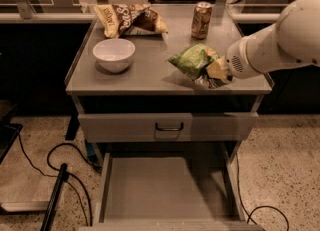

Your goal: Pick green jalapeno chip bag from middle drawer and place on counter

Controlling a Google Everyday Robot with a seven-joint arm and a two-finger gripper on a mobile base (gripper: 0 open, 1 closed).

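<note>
The green jalapeno chip bag (192,60) is held over the right part of the counter (150,77), a little above its surface. My gripper (216,74) comes in from the right on a white arm and is shut on the bag's right end. The middle drawer (160,187) stands pulled out below, with a bare grey floor.
A white bowl (114,54) sits on the counter's left. A brown-and-yellow chip bag (131,19) lies at the back left, a soda can (201,20) at the back right. The shut upper drawer front (167,126) has a black handle. Cables (60,170) lie on the floor at the left.
</note>
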